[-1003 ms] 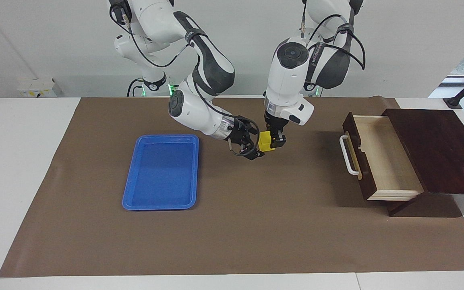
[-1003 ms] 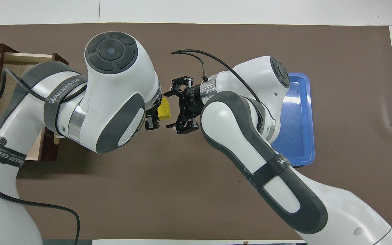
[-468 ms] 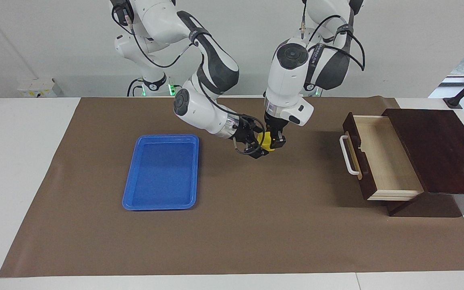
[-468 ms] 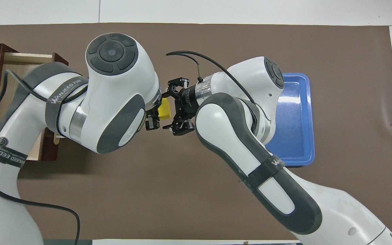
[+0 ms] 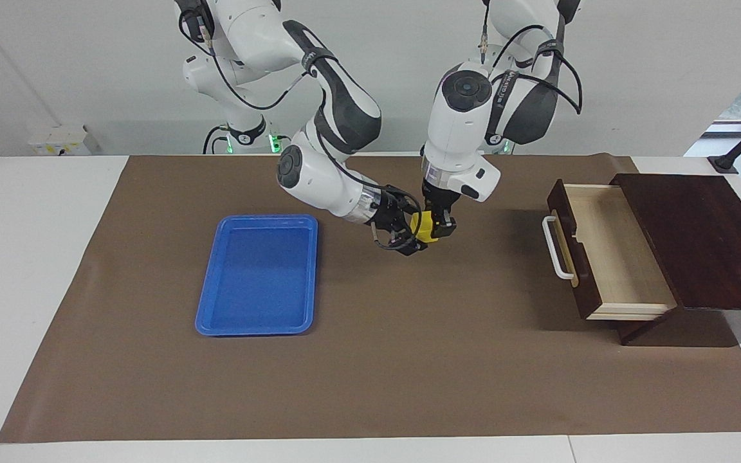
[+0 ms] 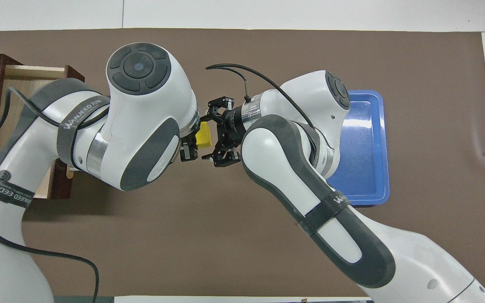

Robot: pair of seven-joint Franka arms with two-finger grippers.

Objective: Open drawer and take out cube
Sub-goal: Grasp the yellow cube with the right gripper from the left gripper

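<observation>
Yellow cube hangs over the brown mat mid-table, clamped in the left gripper with the right gripper spread around it, drawer open: handover, calling next for the right's closure.

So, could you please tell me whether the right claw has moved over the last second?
Yes. The right claw has slid away from the blue tray toward the drawer, closing in around the yellow cube that the left claw holds.
</observation>
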